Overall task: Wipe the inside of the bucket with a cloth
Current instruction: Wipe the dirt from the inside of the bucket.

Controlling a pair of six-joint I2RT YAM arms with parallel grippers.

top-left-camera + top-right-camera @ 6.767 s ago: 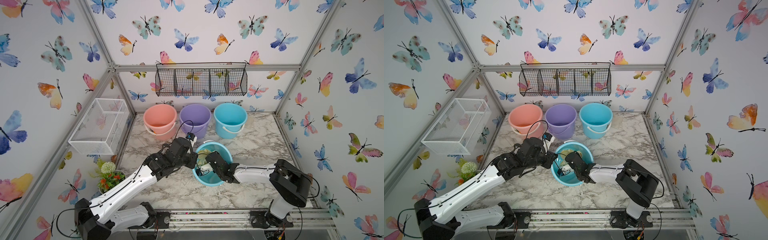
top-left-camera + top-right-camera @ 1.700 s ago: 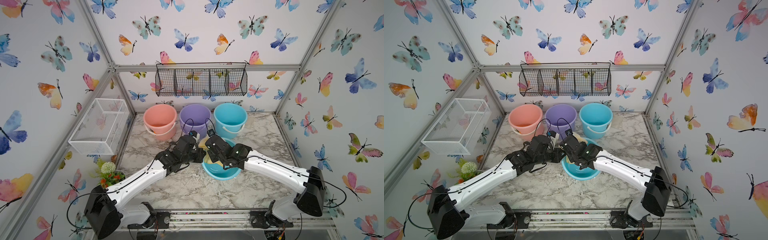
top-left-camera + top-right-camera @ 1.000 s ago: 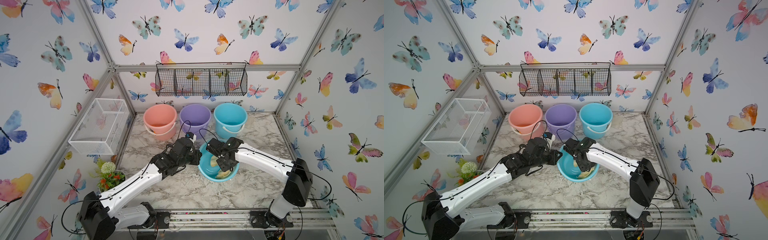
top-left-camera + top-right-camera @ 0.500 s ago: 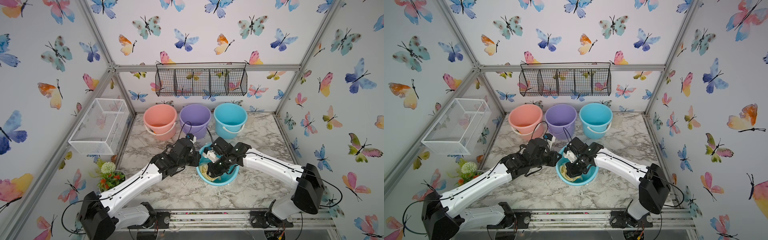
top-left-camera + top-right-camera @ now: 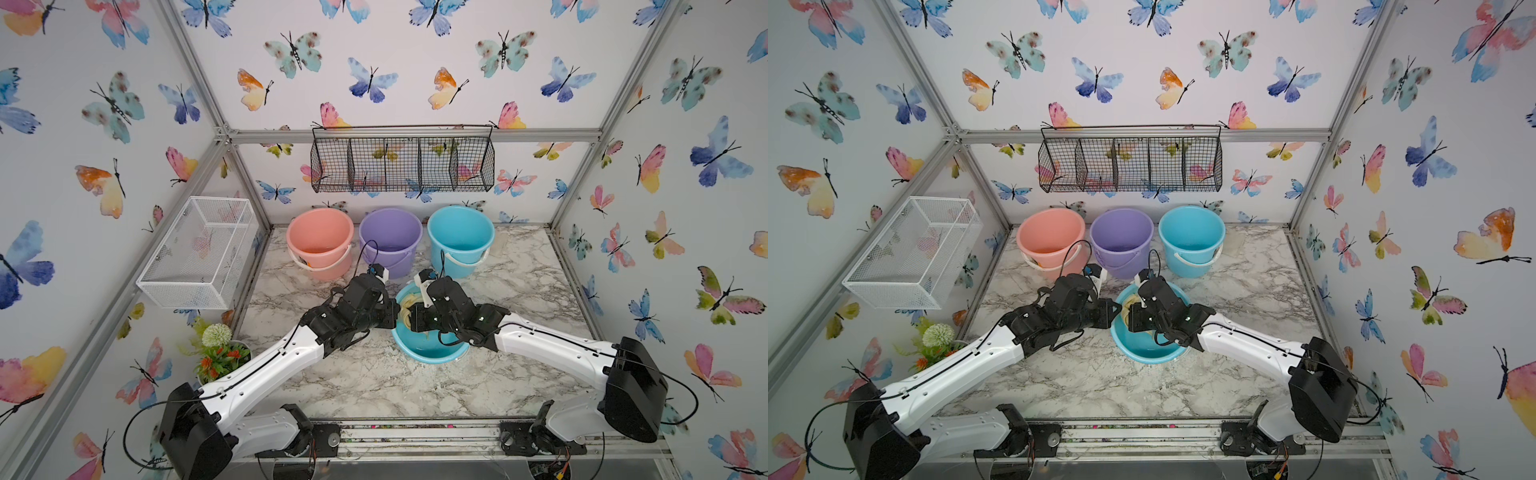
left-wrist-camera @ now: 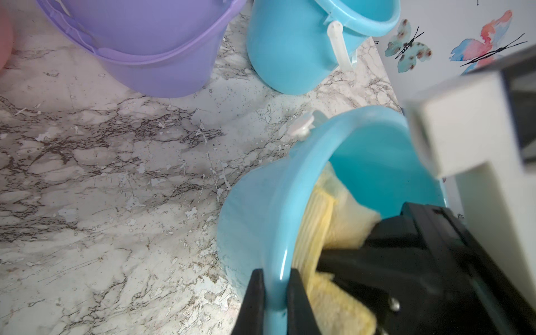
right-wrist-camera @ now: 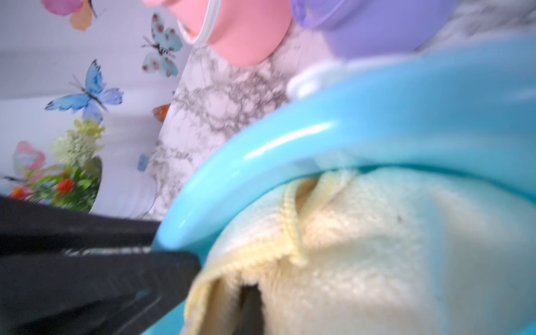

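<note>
The small turquoise plastic bucket (image 5: pixel 428 353) is sitting near the middle of the grey-veined marble counter (image 5: pixel 374 386), just in front of the purple plastic bucket (image 5: pixel 390 232) and the larger blue plastic bucket (image 5: pixel 459 232), which are standing along the back edge beside a pink plastic bucket (image 5: pixel 320 237); whether it is sitting upright or tipped, I cannot tell; the left gripper (image 6: pixel 275 290) is pinching its rim on the side facing the counter's left edge, one finger lying outside the wall and one inside, the jaws drawn narrow around the thin plastic; the right gripper (image 5: pixel 415 320) is reaching into the bucket's mouth from the side facing the right edge, its jaws closed tight on a bunched fold of the pale yellow terry cloth (image 6: pixel 342 214); the cloth is lying inside the bucket, pressing against the inner wall just under the rim, right beside the left gripper's inner finger; one hemmed edge (image 7: pixel 290 232) is folding over on itself near the rim.
</note>
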